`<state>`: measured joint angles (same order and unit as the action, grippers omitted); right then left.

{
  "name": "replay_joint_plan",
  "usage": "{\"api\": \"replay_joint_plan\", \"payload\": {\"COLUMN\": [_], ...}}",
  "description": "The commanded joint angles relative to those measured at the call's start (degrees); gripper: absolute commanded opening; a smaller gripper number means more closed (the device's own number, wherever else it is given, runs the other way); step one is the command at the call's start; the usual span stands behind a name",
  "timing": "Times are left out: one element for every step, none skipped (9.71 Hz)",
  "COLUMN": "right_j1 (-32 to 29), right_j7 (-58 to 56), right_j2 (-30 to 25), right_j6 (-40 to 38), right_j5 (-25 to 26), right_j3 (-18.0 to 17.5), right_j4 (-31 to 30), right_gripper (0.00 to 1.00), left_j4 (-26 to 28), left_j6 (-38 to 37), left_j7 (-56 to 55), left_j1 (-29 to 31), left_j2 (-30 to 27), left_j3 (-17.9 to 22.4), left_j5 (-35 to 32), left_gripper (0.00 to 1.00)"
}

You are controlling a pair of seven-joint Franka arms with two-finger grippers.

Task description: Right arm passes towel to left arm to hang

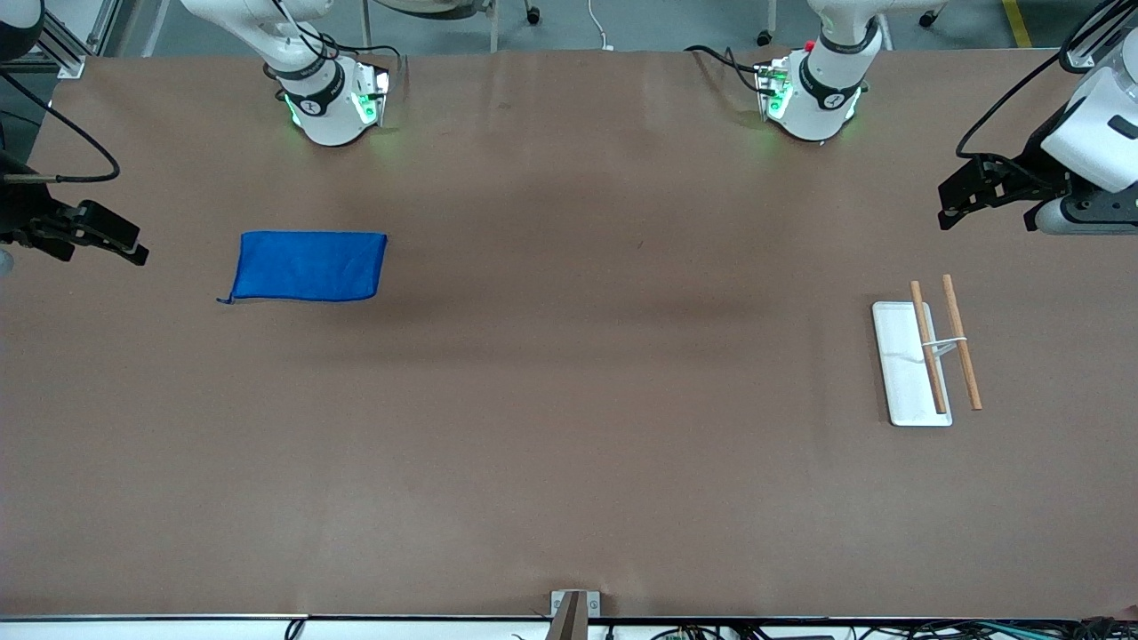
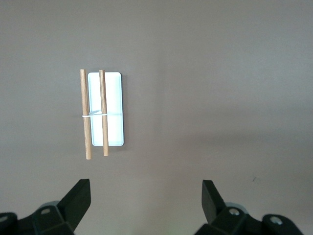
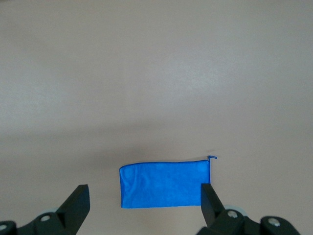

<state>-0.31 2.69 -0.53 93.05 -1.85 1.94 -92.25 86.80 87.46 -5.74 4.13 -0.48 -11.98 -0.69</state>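
Towel [image 1: 308, 266] lying flat near the table's [image 1: 569, 462] right-arm edge; both pincers, right [image 3: 144, 203] and left [image 2: 145, 200], hovering open. The right should be pinching one short edge cleanly.

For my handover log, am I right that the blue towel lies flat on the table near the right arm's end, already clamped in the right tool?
Not quite: the towel does lie flat at the right arm's end, but nothing holds it. The right wrist view shows the right tool open above it, fingers apart and clear of the cloth.
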Motion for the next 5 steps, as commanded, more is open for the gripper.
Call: {"api": "replay_joint_plan", "payload": {"right_j1": [-0.39,-0.65,-1.61,-1.80,-2.23], "right_j7": [-1.02,-0.94,-0.94,-1.02,-1.11], "right_j2": [-0.18,-0.26,-0.35,-0.35,-0.79], "right_j6": [0.47,0.82,2.56,6.41,9.32], "right_j5": [-0.08,0.01,0.01,0.01,0.01], "right_j3": [-0.10,-0.01,-0.10,-0.10,-0.10], "right_j4": [-2.31,-3.89,-6.69,-11.50,-15.81], "right_gripper": [0.99,0.99,0.98,0.98,0.98], "left_j4": [-0.14,-0.14,-0.14,-0.14,-0.14], "left_j6": [-1.16,-1.16,-1.16,-1.16,-1.16], "left_j7": [0.82,0.82,0.82,0.82,0.82], "left_j1": [-0.18,-0.18,-0.18,-0.18,-0.18], "left_j2": [1.27,1.27,1.27,1.27,1.27], "left_j3": [-0.33,-0.33,-0.33,-0.33,-0.33], "left_j5": [-0.98,-0.98,-0.90,-0.90,-0.81], "left_gripper": [1.00,1.00,1.00,1.00,1.00]}}
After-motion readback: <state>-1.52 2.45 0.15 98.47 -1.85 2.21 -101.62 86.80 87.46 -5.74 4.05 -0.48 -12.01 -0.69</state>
